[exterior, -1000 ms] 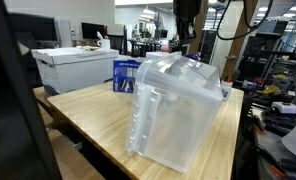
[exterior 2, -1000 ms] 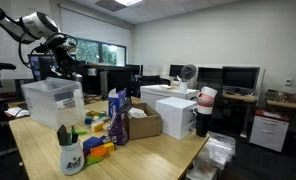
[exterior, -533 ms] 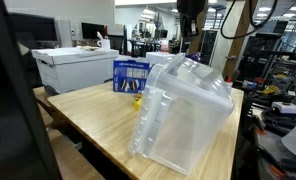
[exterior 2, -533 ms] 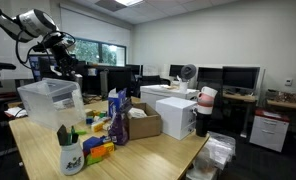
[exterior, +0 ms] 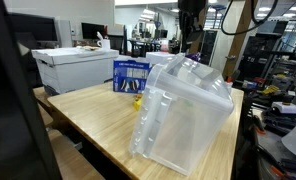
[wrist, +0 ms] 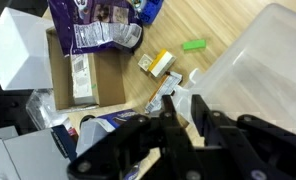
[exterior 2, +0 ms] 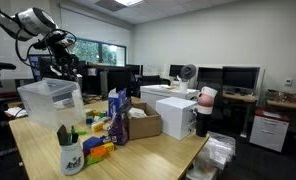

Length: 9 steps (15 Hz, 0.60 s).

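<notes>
The clear bin (exterior: 183, 115) sits tipped on the near end of the wood table (exterior: 83, 105), a blue box (exterior: 130, 75) stands just behind it, and the claw (exterior: 193, 50) hangs at the bin's far top edge, slightly apart.

Office-style robotics lab. Rows of monitors (exterior 2: 238, 76) on desks along wall, desk fan (exterior 2: 188, 72), panel ceiling with strip lights (exterior 2: 118, 3), window (exterior 2: 113, 52). Cable-hung equipment racks (exterior: 273, 55) beyond wooden surface (exterior: 93, 110); open-plan workstations (exterior: 148, 42) further back.
</notes>
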Each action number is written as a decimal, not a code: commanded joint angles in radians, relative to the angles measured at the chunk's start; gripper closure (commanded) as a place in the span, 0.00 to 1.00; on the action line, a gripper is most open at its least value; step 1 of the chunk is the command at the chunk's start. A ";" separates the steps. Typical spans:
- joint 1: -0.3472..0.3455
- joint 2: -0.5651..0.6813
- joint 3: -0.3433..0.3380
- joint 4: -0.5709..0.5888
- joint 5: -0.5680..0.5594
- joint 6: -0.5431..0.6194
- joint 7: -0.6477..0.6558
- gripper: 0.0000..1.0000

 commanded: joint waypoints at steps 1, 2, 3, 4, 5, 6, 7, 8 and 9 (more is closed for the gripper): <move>-0.006 -0.050 -0.011 -0.004 0.050 0.004 -0.203 0.45; -0.004 -0.055 -0.014 0.003 0.061 0.000 -0.255 0.42; -0.003 -0.057 -0.019 0.010 0.074 -0.004 -0.309 0.36; -0.002 -0.060 -0.024 0.016 0.090 -0.003 -0.361 0.31; -0.001 -0.061 -0.029 0.024 0.108 -0.004 -0.412 0.26; 0.000 -0.061 -0.034 0.031 0.127 -0.006 -0.460 0.21; 0.000 -0.058 -0.039 0.042 0.145 -0.009 -0.510 0.17; 0.001 -0.055 -0.044 0.050 0.162 -0.008 -0.557 0.11; 0.002 -0.052 -0.049 0.059 0.179 -0.012 -0.606 0.07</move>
